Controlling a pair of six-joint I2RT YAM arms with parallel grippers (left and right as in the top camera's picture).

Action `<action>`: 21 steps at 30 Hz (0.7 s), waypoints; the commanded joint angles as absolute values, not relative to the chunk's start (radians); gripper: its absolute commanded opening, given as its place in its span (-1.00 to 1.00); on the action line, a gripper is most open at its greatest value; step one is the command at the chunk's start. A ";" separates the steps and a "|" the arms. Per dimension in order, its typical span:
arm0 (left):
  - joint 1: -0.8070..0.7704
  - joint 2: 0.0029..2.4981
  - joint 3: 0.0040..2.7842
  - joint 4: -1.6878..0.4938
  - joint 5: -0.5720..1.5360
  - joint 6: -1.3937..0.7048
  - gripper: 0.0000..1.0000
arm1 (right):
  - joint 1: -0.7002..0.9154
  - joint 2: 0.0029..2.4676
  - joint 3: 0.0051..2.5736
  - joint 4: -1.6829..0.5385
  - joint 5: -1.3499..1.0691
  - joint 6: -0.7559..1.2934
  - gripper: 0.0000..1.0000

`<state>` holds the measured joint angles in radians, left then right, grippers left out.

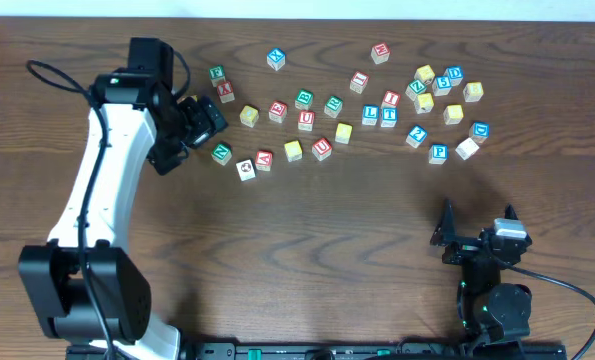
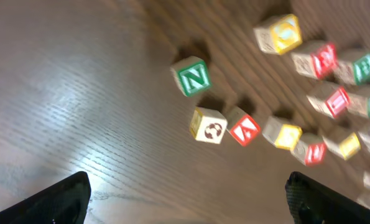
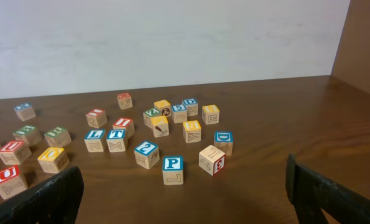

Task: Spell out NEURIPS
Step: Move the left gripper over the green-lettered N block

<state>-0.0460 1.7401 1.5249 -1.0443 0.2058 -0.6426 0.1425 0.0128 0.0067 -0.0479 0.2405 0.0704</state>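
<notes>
The right gripper (image 1: 477,222) sits nearest the bases, low over bare wood. Its jaws are spread wide and hold nothing. The blue P cube (image 1: 437,153) lies just beyond it and a little to its left.

The table (image 1: 307,250) is dark brown wood with a fine, straight grain. The stretch between the P cube and the bases carries no cubes. In the left wrist view the grain shows a pale sheen of glare.

The P cube marks the near edge of the scatter, whose letters lie loose and not yet in a row. A pale cube with a red edge (image 3: 211,160) lies just to the right of the P cube, and the blue D cube (image 3: 222,140) sits slightly farther back.

Well to the left of the P cube, at about the same depth, lies the green N cube (image 2: 193,76). The left gripper (image 2: 185,208) hovers over it with jaws wide apart and empty. Running from the N cube toward the P cube are a white picture cube (image 2: 208,127), a red A cube (image 2: 244,129), a yellow cube (image 1: 293,150) and a red U cube (image 1: 322,149).

Farthest behind the P cube stands a lone red-topped cube (image 1: 380,52). Past the table's far edge rises a plain off-white wall (image 3: 172,37). A brown wooden panel (image 3: 366,43) closes the right side.
</notes>
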 commanded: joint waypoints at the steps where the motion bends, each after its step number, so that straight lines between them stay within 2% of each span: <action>1: -0.073 1.758 1.542 -1.047 0.085 -0.796 0.97 | 0.144 0.011 0.006 -0.052 0.240 0.062 0.99; 21: -0.099 1.869 1.542 -0.962 0.059 -0.852 0.98 | 0.144 0.011 0.006 -0.052 0.240 0.062 0.99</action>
